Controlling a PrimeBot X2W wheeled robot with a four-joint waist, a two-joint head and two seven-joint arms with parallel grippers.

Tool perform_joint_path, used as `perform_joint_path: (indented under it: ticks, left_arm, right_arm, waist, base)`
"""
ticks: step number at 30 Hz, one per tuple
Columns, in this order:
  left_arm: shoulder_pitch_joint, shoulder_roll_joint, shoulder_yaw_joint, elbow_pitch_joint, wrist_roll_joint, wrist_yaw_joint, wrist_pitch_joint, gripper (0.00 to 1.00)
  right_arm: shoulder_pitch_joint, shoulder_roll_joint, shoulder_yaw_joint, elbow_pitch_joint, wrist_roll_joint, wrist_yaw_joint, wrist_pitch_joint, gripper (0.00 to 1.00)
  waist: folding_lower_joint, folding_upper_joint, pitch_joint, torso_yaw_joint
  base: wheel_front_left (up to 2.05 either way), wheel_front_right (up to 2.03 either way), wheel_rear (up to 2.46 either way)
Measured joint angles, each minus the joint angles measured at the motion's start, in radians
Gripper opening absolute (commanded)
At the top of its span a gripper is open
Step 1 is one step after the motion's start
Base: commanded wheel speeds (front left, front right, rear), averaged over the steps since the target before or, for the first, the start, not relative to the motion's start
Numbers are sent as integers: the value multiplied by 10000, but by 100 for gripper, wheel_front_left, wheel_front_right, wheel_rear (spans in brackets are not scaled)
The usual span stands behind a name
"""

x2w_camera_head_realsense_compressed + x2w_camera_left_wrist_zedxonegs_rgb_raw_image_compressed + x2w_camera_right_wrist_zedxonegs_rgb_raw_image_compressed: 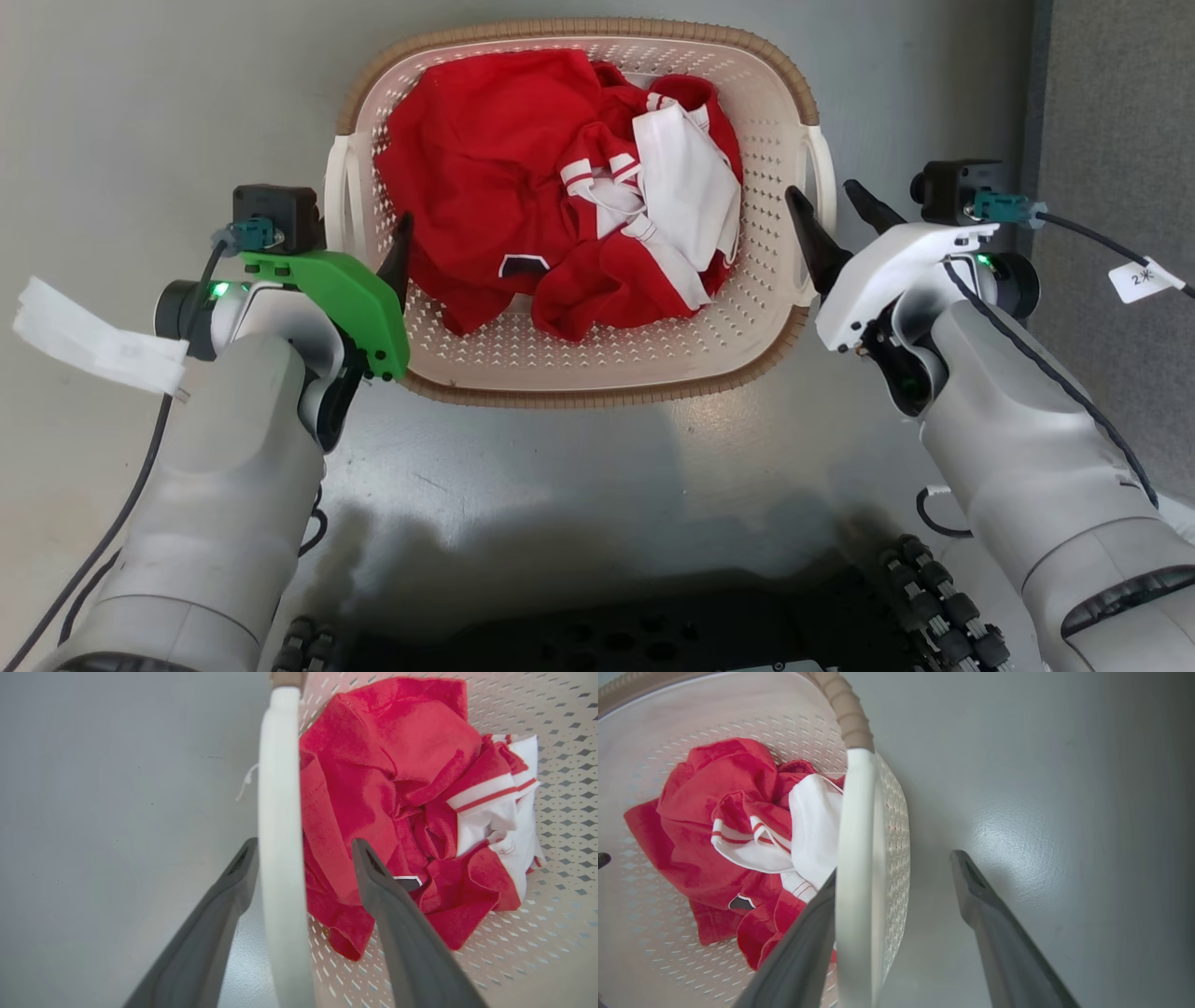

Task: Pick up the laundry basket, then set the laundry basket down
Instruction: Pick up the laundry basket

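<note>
The laundry basket (597,369), cream-white with a brown rim, lies on the grey floor before me and holds crumpled red and white clothes (560,187). My left gripper (369,233) is open and straddles the basket's left white handle (338,201), one finger inside the basket and one outside. In the left wrist view the left handle (279,812) runs between the fingers of the left gripper (303,844). My right gripper (823,191) is open astride the right handle (822,163). In the right wrist view the right handle (854,858) lies against the inner finger of the right gripper (896,863).
My dark wheeled base (653,635) fills the bottom of the head view. A darker strip of flooring (1120,93) runs along the right. A white paper tag (93,341) hangs from the left arm's cable and a small label (1144,278) from the right one.
</note>
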Motion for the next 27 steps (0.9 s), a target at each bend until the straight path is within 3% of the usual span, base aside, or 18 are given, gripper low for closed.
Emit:
perform_joint_path:
  ticks: [3, 4, 5, 6, 8, 27]
  left_arm:
    - [-97, 0, -132, 71, -113, 0, 0, 100]
    - [-128, 0, -186, 109, -190, 0, 0, 91]
    - [-189, 0, -276, 173, -420, 0, 0, 82]
    - [-200, -2, -309, 190, -479, 0, 0, 75]
    - [-229, -2, -395, 236, -550, 0, 0, 0]
    - [-366, -35, -1267, 809, -1438, 12, -115, 0]
  right_arm:
    - [-107, 0, 151, 52, 232, 0, 0, 100]
    - [-142, 0, 203, 61, 293, 0, 0, 100]
    - [-193, 0, 301, 90, 397, 0, 0, 79]
    - [-214, 0, 343, 104, 439, 0, 0, 38]
    - [-268, -2, 433, 125, 573, 0, -2, 0]
    - [-377, 2, 1358, 564, 1383, -17, -190, 0]
  waist:
    - [0, 0, 38, 18]
    - [0, 0, 50, 23]
    - [0, 0, 73, 31]
    - [0, 0, 83, 33]
    - [0, 0, 104, 37]
    - [-1, 0, -512, 37]
  base:
    - [0, 0, 0]
    - [0, 0, 0]
    - [0, 0, 0]
    - [0, 0, 0]
    - [0, 0, 0]
    - [0, 0, 0]
